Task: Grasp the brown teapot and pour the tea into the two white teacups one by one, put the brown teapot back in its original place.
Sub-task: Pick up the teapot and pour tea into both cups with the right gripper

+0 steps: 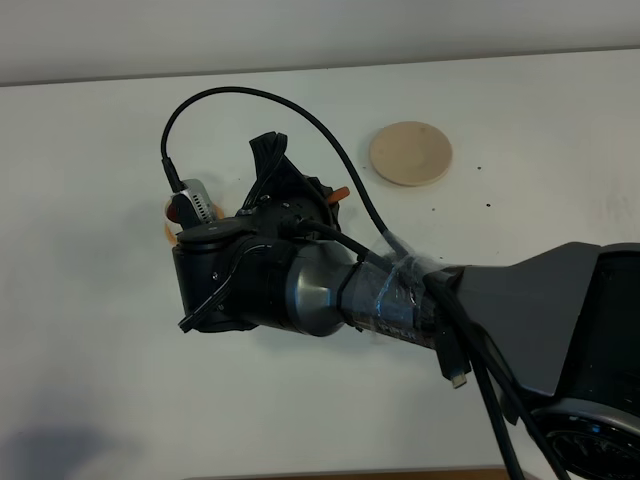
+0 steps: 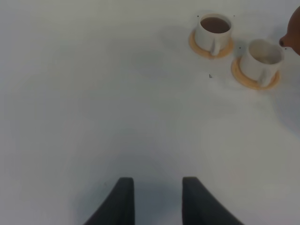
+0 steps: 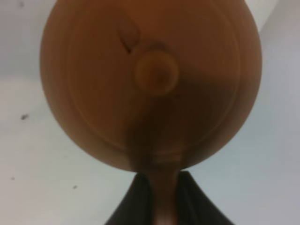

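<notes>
Right wrist: right gripper [image 3: 161,201] clamps brown teapot [image 3: 150,79] by handle; left gripper [image 2: 157,187] parted, apart from white teacups [image 2: 214,30].

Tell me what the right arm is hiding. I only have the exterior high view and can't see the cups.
Observer: The left wrist view shows a white teacup and a second teacup side by side, each on its own orange saucer.
Operator: Any tea in them?
Observer: The white teacup holds dark tea. The second teacup looks pale inside, with no dark tea that I can make out.
Operator: And the teapot?
Observer: In the right wrist view the right gripper is shut on the handle of the brown teapot, whose lid knob faces the camera.
</notes>
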Controlling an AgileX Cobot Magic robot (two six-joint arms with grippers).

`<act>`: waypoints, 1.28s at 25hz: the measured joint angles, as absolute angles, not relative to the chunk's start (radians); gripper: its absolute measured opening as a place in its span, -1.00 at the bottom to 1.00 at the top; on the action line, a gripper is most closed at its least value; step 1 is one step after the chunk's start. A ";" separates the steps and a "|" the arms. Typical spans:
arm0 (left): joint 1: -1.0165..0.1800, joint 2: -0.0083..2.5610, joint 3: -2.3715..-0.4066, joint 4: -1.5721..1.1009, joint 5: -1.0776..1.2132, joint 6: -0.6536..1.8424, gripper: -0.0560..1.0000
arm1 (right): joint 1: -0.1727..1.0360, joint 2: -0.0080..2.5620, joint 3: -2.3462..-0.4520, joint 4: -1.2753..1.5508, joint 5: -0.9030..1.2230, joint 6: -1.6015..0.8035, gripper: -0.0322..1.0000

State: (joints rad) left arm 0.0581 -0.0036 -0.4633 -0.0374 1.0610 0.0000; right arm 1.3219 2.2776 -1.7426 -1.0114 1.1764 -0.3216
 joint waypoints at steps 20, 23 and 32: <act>0.058 -0.004 -0.463 -0.037 1.061 0.000 -0.34 | 1.347 2.298 -1.743 -1.142 1.148 -0.420 -0.68; 0.058 -0.004 -0.463 -0.037 1.061 0.000 -0.34 | 1.347 2.298 -1.743 -1.145 1.148 -0.445 -0.68; 0.058 -0.004 -0.463 -0.037 1.061 0.000 -0.34 | 1.349 2.298 -1.743 -1.215 1.148 -0.478 -0.68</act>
